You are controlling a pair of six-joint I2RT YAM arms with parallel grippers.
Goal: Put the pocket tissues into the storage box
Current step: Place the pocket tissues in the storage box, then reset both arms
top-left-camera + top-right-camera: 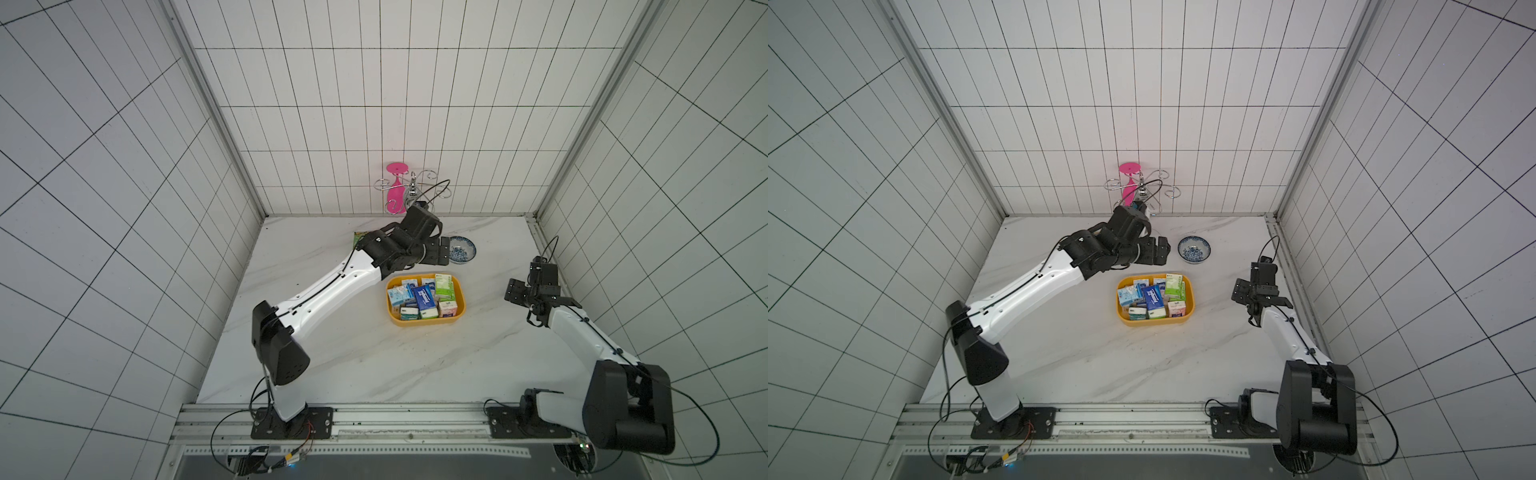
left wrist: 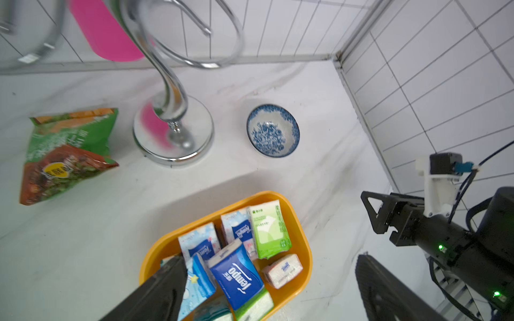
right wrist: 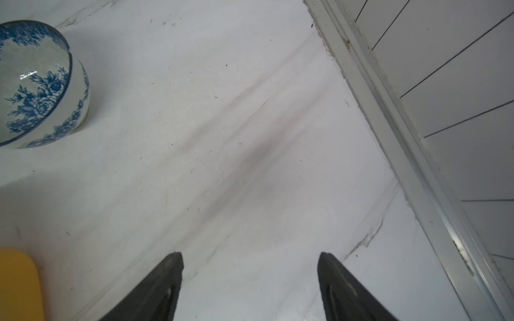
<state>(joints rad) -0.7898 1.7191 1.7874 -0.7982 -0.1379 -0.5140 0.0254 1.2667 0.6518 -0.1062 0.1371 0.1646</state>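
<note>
My left tool (image 1: 439, 250) hangs wide open with nothing in it, over the far rim of the storage box (image 1: 415, 322), between the box and the blue-patterned bowl (image 1: 462, 249). My right tool (image 3: 250, 254) also stands open and empty, over bare surface (image 1: 353, 353), well to the right of the box.

The pocket tissues (image 1: 424, 297) lie in the box, packed close. Some are flat and some on edge, and a dark blue packet rides on top near the middle. From my left wrist they sit straight below and slightly back toward my base. The box's long side runs across in front of me, so my left tool is much the nearer of the two.

I can find no packet loose on the surface (my left arm hides a strip of it in both top views). The only wrapped thing outside the box is the green-orange snack bag (image 2: 66, 155), which is no tissue.

I judge the filling done or nearly so. My left tool should go straight up, clear of the bowl and the chrome stand (image 2: 172, 133).
</note>
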